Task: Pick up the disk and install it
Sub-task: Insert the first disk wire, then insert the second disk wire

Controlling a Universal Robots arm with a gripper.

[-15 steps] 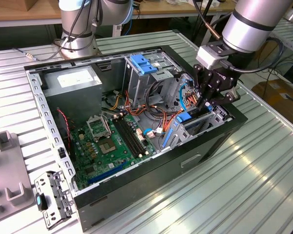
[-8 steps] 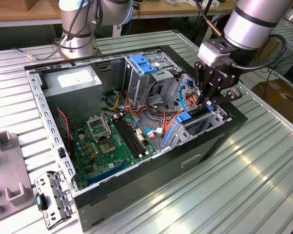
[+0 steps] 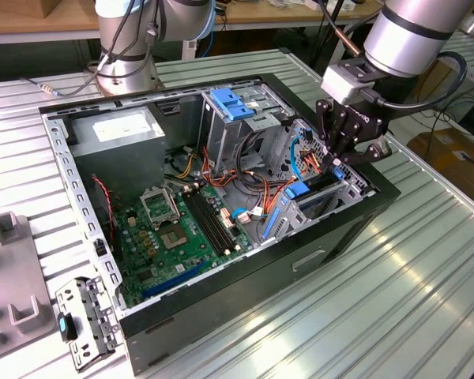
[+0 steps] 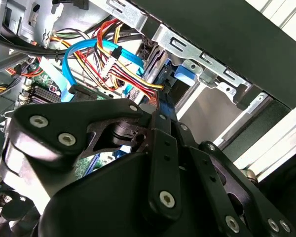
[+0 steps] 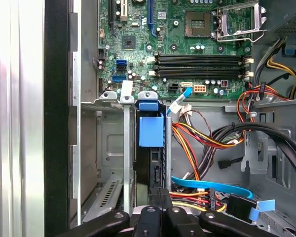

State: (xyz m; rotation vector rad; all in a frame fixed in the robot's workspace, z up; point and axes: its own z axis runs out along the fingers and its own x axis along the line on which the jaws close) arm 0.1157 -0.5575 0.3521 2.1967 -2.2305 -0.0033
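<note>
On a ribbed metal table [image 3: 426, 260], an open computer case [image 3: 245, 316] sits.

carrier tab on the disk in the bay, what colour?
Blue. The disk stands edge-on in the drive cage; its tab is clearest in the first wrist view.

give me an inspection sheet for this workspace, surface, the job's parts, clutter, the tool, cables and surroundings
Surface: ribbed metal table carrying an open computer case.
Job's things: the disk stands on edge in the drive cage at the case's corner, blue carrier tab showing in the first wrist view; motherboard exposed.
Clutter: grey power supply inside the case; loose metal bracket and grey fixtures on the table at the exterior view's left.
Tool: tool sits over the drive cage, closed with nothing between its fingers.
Cables: blue data cable and red, yellow and orange wire bundles beside the cage.
Surroundings: second robot base, wooden benches behind.
</note>
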